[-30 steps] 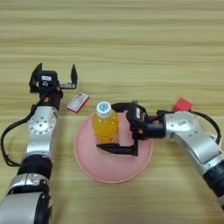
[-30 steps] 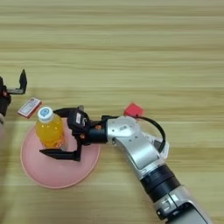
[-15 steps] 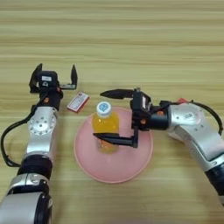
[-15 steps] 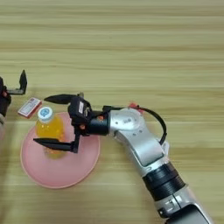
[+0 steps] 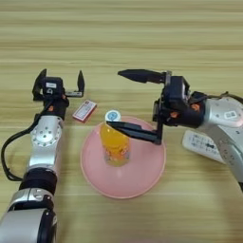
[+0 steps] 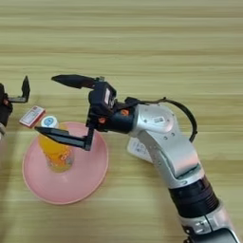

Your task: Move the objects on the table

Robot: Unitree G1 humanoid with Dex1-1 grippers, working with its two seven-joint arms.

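- Leftmost: left end effector (image 5: 60, 83) hovers over the desk (image 5: 142, 33) at about 10 o'clock from the plate. Fingers spread wide, nothing between them, touching nothing. Reads as parked.
- Just right of it: small red-and-white box (image 5: 84, 110) lies flat on the desk, at 11 o'clock off the plate rim, close beside it but not on it. It sits below and slightly right of the left end effector, apart from it.
- Centre: pink plate (image 5: 142, 175) flat on the desk. Orange bottle (image 5: 115, 144) with white cap stands upright on the plate's left-of-centre part, likely set there as its resting spot.
- Right of centre: right end effector (image 5: 137, 104) reaches in from 3 o'clock, fingers very wide. Upper finger points to 9 o'clock well above the plate's far rim; lower finger lies across the bottle's shoulder just under the cap. Whether it touches the bottle I cannot tell. It grips nothing; the gape looks like a release or a pre-grasp.
- Far right: a flat white object (image 5: 201, 144) lies on the desk under the right forearm, partly hidden.
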